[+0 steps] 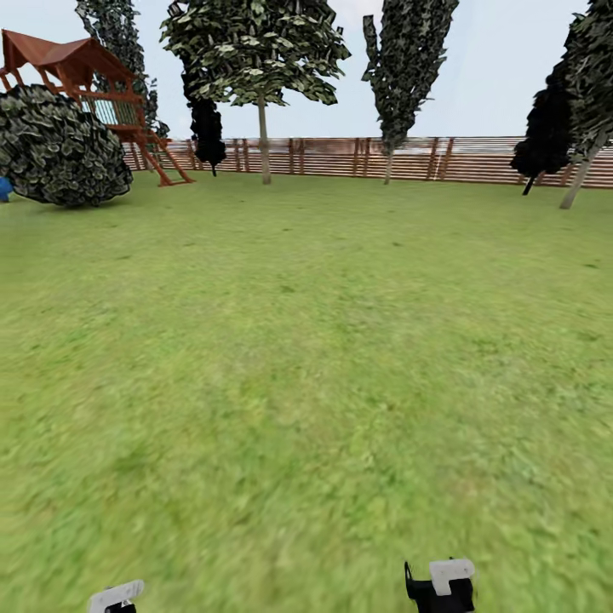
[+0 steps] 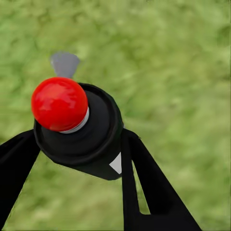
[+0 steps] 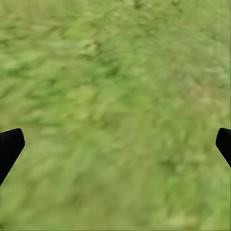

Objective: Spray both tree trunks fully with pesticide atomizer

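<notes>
**What I cannot see well**

My right gripper (image 3: 115,144) shows just two black fingertips (image 3: 9,147) at the picture's sides. In the head view, the bottom edge cuts off both my arms. My pesticide atomizer (image 2: 79,127) hides its own bottom.

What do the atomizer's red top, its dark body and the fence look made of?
Red top: glossy, likely hard plastic, going by the bright highlights on its rounded surface.
Dark body: matte black-green, probably plastic too; no shine, so the look leaves it open.
Fence: brown horizontal slats with darker posts, looks like stained wood; too far to see grain.
</notes>
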Motion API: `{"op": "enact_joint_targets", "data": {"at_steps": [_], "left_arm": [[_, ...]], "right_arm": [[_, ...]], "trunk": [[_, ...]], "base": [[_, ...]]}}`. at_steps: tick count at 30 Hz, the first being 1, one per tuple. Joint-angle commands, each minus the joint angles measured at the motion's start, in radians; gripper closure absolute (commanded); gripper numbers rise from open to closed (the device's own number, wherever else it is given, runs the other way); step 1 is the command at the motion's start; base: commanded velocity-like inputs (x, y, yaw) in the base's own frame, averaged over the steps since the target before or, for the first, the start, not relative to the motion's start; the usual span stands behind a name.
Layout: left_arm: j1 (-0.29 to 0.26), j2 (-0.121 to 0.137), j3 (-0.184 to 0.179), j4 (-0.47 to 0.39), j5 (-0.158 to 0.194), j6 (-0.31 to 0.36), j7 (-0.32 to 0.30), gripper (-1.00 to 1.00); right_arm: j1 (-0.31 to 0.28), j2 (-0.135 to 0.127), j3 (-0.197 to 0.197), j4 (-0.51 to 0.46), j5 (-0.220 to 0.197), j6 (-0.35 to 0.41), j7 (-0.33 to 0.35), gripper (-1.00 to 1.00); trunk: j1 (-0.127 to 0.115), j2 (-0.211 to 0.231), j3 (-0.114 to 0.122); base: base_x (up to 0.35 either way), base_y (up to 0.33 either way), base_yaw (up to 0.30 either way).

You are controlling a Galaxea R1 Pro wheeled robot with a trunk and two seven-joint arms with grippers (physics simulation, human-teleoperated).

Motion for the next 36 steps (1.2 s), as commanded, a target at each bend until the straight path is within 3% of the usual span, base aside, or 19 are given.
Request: {"op": "enact_joint_targets", "data": {"at_steps": [1, 10, 23, 36], "left_arm": [[-0.001, 0.000, 0.009, 0.001, -0.006, -0.003, -0.006, 1.00], [-0.001, 0.000, 0.009, 0.001, -0.006, -0.003, -0.006, 1.00], [-0.001, 0.001, 0.009, 0.001, -0.008, -0.003, -0.006, 1.00], [-0.001, 0.001, 0.009, 0.001, -0.009, -0.003, -0.006, 1.00]], "right_arm": [[-0.001, 0.000, -0.005, 0.001, 0.011, -0.002, -0.007, -1.00], [-0.001, 0.000, -0.004, 0.001, 0.011, -0.002, -0.007, -1.00], [-0.001, -0.012, -0.003, 0.001, 0.015, -0.002, -0.007, -1.00], [-0.001, -0.003, -0.003, 0.001, 0.012, -0.002, -0.005, -1.00]], "trunk": [[0.000, 0.000, -0.001], [0.000, 0.000, -0.001], [0.000, 0.000, -0.001], [0.000, 0.000, -0.001]], "base": [[0.310, 0.105, 0.281], [0.310, 0.105, 0.247], [0.311, 0.104, 0.010], [0.337, 0.046, -0.002]]}}
